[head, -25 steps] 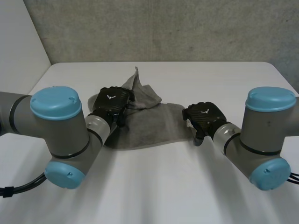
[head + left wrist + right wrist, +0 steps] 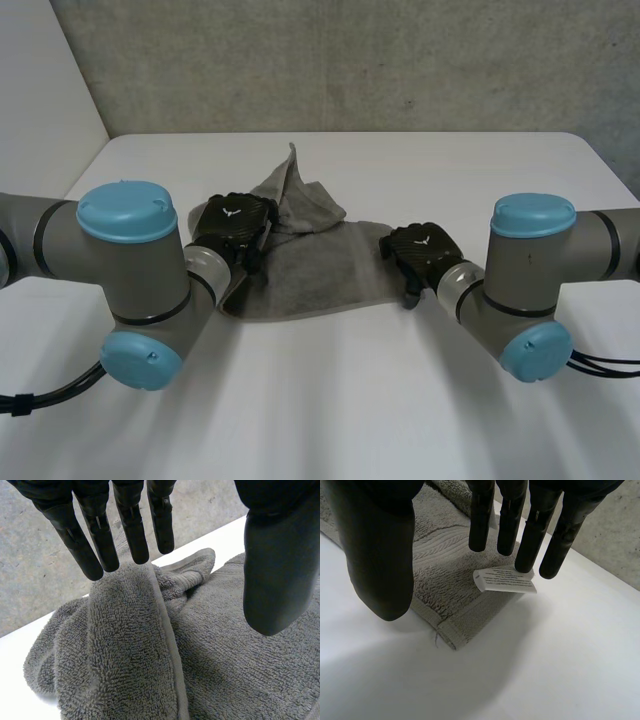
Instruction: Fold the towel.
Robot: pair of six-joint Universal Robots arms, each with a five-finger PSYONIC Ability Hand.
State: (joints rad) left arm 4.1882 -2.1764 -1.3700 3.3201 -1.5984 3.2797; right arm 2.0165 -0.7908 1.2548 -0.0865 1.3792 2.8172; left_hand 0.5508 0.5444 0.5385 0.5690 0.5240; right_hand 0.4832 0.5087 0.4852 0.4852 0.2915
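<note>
Towel (image 2: 310, 262) rumpled on bench (image 2: 330, 400) | left hand (image 2: 232, 222) spread, empty, over bunched end | right hand (image 2: 420, 248) spread, empty, poised for tagged corner

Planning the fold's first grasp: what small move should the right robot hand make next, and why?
Probably lower the right robot hand and pinch the towel at its corner: its fingers are straight, poised over that flat corner by the white label, holding nothing.

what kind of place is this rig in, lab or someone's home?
Probably a lab test bench, not a home: a white table, a plain grey wall behind it, and one grey towel as the workpiece.
</note>
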